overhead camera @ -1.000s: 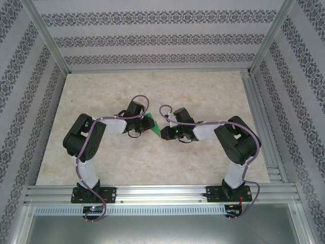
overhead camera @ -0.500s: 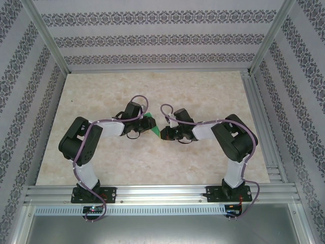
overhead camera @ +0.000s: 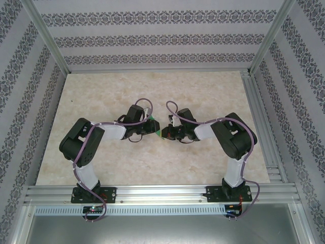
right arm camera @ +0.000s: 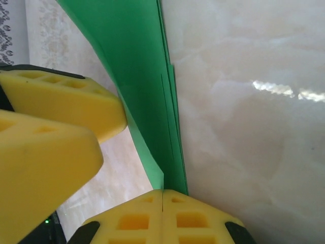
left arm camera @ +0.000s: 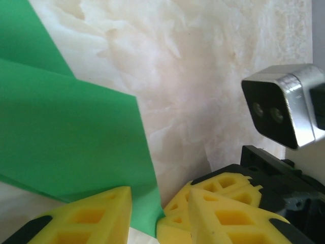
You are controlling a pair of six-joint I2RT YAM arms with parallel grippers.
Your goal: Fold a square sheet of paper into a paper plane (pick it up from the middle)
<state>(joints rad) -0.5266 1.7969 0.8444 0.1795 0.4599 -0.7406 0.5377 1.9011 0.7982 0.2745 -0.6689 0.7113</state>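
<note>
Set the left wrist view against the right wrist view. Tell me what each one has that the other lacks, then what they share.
Left wrist view adds: the right arm's wrist camera, and the green paper seen as a broad face with a fold line across it.
Right wrist view adds: the paper's stacked folded edges seen end on, running into the shut right gripper, plus a strip of patterned wall.
Both: the green paper, the marble table, and both grippers' yellow fingers, with the paper's corner between the shut fingers of the right gripper.
</note>
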